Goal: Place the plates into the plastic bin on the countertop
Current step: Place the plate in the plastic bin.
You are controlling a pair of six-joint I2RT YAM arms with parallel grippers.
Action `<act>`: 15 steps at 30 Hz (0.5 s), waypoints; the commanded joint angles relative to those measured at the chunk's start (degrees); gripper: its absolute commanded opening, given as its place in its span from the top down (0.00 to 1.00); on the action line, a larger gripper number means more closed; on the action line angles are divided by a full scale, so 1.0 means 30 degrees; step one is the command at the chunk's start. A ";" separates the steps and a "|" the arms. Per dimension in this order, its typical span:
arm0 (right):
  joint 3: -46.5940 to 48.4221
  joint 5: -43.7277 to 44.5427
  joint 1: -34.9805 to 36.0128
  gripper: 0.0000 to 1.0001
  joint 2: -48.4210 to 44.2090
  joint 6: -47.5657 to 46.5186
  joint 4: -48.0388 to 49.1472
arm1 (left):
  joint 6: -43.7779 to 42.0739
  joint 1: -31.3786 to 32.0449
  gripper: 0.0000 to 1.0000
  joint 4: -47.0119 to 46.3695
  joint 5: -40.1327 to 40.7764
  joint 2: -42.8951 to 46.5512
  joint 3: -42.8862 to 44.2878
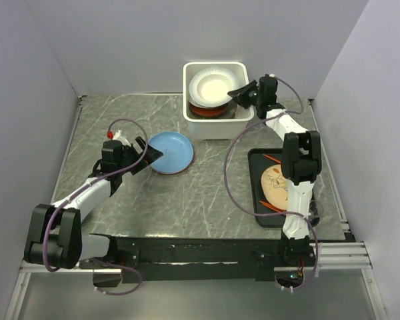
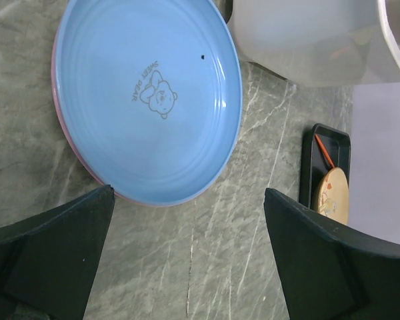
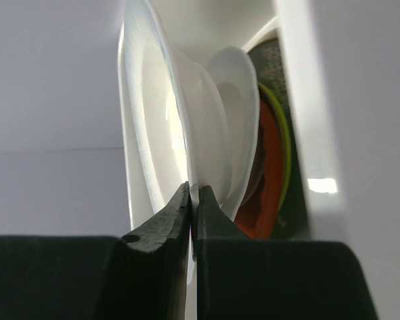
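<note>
Right jaws clamp a glossy, perhaps ridged white plate (image 1: 212, 87) inside the plastic bin (image 1: 217, 127); left jaws gape by a blue plate (image 2: 150, 100).

Arms (image 1: 87, 193) white, black joints; purple cables (image 1: 226, 170); black jaws.

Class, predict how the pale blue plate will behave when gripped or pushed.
The blue plate looks glossy, so probably slippery in a pinch. It seems rigid, likely keeping shape. Stacked on a pink plate, a push may slide it off.
</note>
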State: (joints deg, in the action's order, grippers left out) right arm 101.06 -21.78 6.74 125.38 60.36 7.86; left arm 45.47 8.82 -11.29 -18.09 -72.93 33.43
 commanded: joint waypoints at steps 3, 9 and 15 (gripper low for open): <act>0.2203 0.0023 -0.0167 1.00 -0.0339 0.0711 0.2333 | -0.0305 -0.0069 0.01 -0.0220 0.0023 -0.0153 0.0253; 0.2349 0.0259 -0.0255 1.00 0.0069 0.0417 0.1951 | -0.0216 -0.0068 0.00 -0.0339 -0.0094 -0.0184 0.0136; 0.2643 0.0345 -0.0255 1.00 0.0510 0.0272 0.1425 | -0.0421 -0.0069 0.01 -0.0133 -0.0035 -0.0184 0.0223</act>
State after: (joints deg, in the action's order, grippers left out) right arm 104.05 -20.43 6.48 127.50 60.36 5.04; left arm 45.45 8.82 -11.27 -18.09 -73.65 33.43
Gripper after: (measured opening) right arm 0.082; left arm 0.994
